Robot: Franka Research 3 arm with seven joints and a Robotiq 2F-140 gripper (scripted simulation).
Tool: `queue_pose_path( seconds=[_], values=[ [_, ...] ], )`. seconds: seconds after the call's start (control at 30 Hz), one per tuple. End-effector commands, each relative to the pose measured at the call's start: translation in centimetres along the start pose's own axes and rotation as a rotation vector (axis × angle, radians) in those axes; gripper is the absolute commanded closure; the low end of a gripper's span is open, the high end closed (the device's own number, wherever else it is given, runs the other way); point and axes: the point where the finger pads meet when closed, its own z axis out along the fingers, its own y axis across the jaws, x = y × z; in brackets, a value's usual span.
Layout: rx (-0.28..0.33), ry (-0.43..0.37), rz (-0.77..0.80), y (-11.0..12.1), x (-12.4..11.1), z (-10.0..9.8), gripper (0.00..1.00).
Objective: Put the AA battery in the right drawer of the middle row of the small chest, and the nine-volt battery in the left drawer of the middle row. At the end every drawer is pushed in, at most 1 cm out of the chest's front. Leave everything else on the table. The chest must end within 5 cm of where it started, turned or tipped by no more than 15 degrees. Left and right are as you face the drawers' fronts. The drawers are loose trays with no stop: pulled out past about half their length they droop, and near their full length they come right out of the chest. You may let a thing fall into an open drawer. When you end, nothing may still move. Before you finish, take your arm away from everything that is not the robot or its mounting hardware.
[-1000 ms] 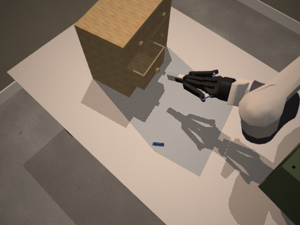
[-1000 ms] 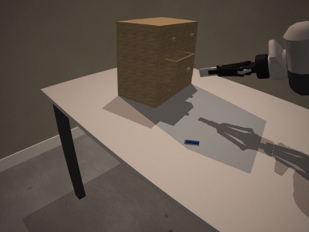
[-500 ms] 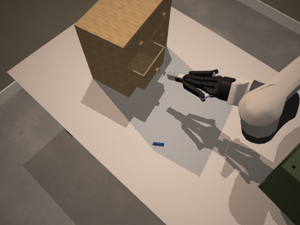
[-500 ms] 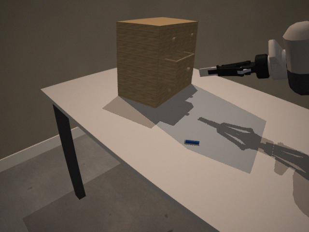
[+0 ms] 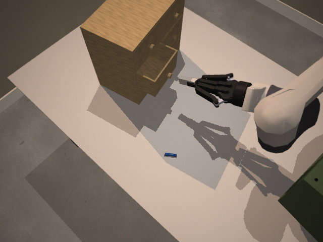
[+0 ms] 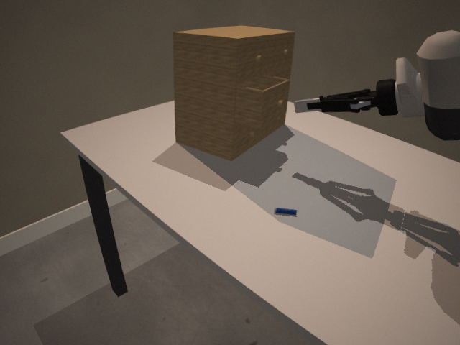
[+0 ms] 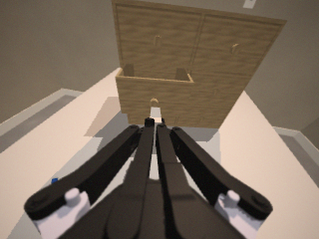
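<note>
The wooden chest [image 5: 132, 44] stands at the back of the table, its drawer fronts facing my arm. The left drawer of the middle row [image 5: 156, 66] is pulled partly out; what I see of its inside holds nothing. The other drawers look pushed in. The blue AA battery [image 5: 170, 155] lies flat on the table, well in front of the chest; it also shows in the exterior view [image 6: 285, 211]. My gripper [image 5: 186, 80] is shut on a pale, stick-like object. It hovers level, pointing at the open drawer's front [image 7: 155, 95], a short way off. I see no nine-volt battery in any view.
A dark green box [image 5: 305, 200] sits at the right front edge. My arm's base [image 5: 284, 125] stands at the right. The table's front edge runs well clear of the AA battery.
</note>
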Motion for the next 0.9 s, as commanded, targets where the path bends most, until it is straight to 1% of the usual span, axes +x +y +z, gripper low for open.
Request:
queue_pose_path(
  seconds=[0.0, 0.4, 0.47, 0.87],
  values=[
    [0.003, -0.002, 0.0, -0.1, 0.0, 0.3, 1.0],
    [0.003, -0.002, 0.0, -0.1, 0.5, 1.8, 1.0],
    [0.003, -0.002, 0.0, -0.1, 0.5, 1.8, 1.0],
    [0.003, -0.002, 0.0, -0.1, 1.3, 3.8, 1.0]
  ],
)
